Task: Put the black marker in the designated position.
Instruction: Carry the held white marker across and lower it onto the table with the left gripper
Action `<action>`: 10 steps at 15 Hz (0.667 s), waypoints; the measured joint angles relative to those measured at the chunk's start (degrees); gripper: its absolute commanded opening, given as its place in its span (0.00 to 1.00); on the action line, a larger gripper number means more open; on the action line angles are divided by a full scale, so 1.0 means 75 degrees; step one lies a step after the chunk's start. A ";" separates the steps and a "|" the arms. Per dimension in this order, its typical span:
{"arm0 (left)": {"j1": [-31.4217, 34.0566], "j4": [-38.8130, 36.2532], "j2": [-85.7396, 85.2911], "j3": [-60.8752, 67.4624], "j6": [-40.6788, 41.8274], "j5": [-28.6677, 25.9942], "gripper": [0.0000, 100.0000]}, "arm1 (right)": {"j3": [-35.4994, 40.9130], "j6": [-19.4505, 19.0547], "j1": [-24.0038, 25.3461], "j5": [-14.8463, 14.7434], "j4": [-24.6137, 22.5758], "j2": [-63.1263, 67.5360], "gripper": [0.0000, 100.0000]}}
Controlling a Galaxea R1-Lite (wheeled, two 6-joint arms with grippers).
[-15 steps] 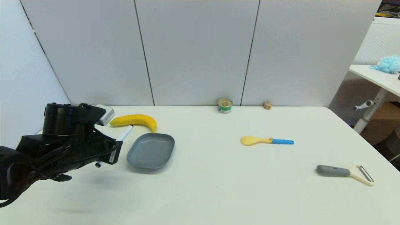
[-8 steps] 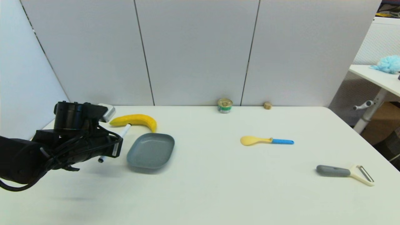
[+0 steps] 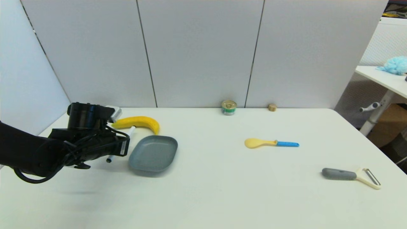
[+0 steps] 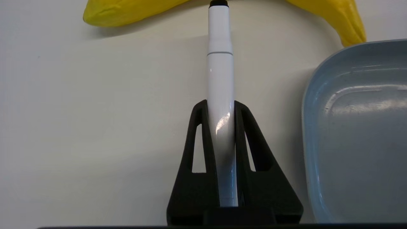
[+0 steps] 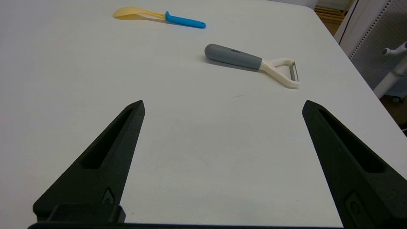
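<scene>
The left claw (image 4: 221,106) is gripping the black marker (image 4: 220,76) tightly, hovering beside the grey tray (image 3: 153,154) near the banana (image 3: 137,122); the right claw (image 5: 222,106) is resting wide open, empty

The black marker (image 4: 220,79), a slim white pen with a small black end, runs up the frame's centre, black end at the top edge.

left gripper (image 4: 221,106): fingers clamped | right gripper (image 5: 222,106): fingers spread, parked
</scene>
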 measured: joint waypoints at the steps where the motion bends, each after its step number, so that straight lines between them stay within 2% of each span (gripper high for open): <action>1: 0.0005 -0.0041 0.0057 -0.0029 -0.0033 0.0002 0.00 | 0.0000 -0.0003 0.0000 0.0000 0.0000 0.0000 1.00; 10: 0.0111 -0.0085 0.0268 -0.0247 -0.0041 0.0005 0.00 | 0.0000 -0.0003 0.0000 -0.0003 0.0000 0.0000 1.00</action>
